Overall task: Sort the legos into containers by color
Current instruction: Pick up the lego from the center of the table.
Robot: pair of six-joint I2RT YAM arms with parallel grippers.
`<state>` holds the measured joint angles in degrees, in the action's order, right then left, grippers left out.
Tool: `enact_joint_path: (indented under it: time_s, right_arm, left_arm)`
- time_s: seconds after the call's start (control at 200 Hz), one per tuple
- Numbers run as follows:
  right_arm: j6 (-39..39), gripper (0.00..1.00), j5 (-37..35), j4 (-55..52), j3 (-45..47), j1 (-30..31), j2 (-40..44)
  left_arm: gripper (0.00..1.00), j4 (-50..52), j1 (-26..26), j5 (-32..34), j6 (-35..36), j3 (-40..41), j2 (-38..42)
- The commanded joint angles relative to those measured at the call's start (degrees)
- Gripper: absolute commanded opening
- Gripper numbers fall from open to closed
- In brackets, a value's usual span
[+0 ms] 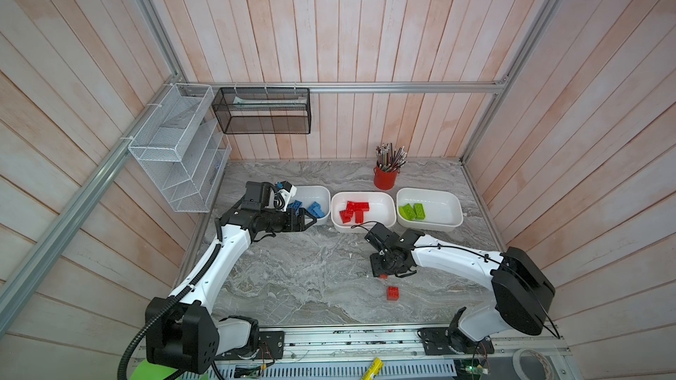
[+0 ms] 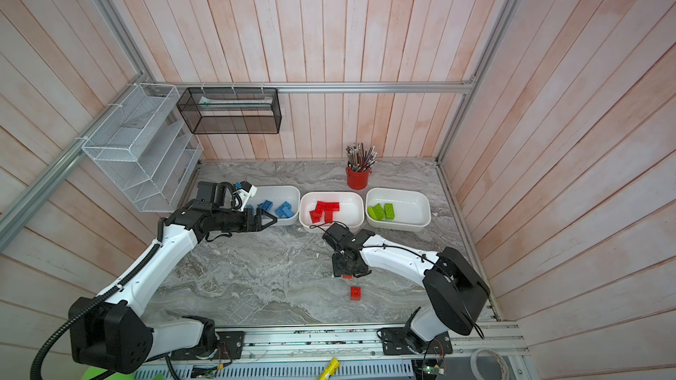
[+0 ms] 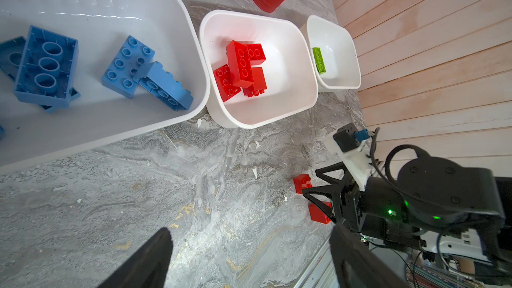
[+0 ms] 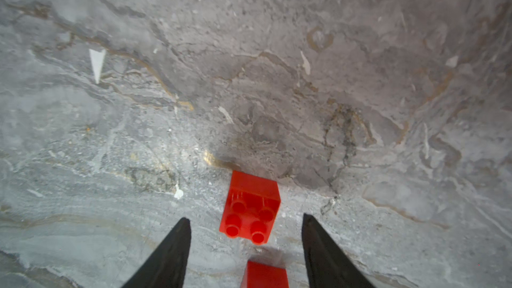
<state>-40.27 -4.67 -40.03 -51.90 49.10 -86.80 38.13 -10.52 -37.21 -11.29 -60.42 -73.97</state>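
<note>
My right gripper point(image 4: 246, 217) hangs over the grey marble tabletop point(image 4: 249, 65), fingers spread and holding nothing, a small square red plastic brick point(image 4: 250, 209), studs up, framed between them. A second small red brick point(image 4: 264, 275) sits just beside it (near enough, I judge, to be knocked or pinched along). Closing off-centre could twist the brick free. The white plastic tub of red bricks point(image 1: 382, 210) lies well apart. My left gripper point(image 3: 250, 228) is spread, empty.
</note>
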Motion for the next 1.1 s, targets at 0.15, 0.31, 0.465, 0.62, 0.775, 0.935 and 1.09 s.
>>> enact_joint_path:
  time_s: [0.15, 0.31, 0.465, 0.62, 0.775, 0.935, 1.09]
  right_arm:
    - [-4.79, 0.62, 0.01, 4.3, 2.51, 0.33, -0.84]
    - [-4.41, 0.56, 0.93, 5.52, 2.6, 0.3, -3.43]
    - [-4.27, 0.46, -0.6, 3.78, 2.06, 0.31, -3.49]
    - [-4.14, 0.36, -0.89, 3.74, 2.8, 0.34, -4.41]
    - [-2.17, 0.26, -2.5, 1.54, 0.01, -0.64, -3.38]
    - [2.12, 0.23, -4.54, -3.69, -9.5, -2.96, -0.45]
    - [8.06, 0.23, -5.05, -3.74, -19.31, -5.95, -0.68]
  left_arm:
    - [0.91, -0.39, -0.14, 0.39, 1.48, 0.17, -0.48]
    - [0.91, -0.09, -0.16, 0.56, 1.6, 0.18, -0.47]
    - [0.91, -0.1, -0.19, 0.74, 1.68, 0.19, -0.4]
    - [0.91, -0.29, -0.2, 0.47, 1.66, 0.21, -0.98]
    - [0.91, 0.25, -0.2, 0.74, 1.88, -0.3, -0.74]
    - [0.91, 0.41, -0.12, 0.82, 1.88, -0.6, -0.64]
    - [0.91, -0.04, -0.16, 0.19, 1.45, -0.89, -0.41]
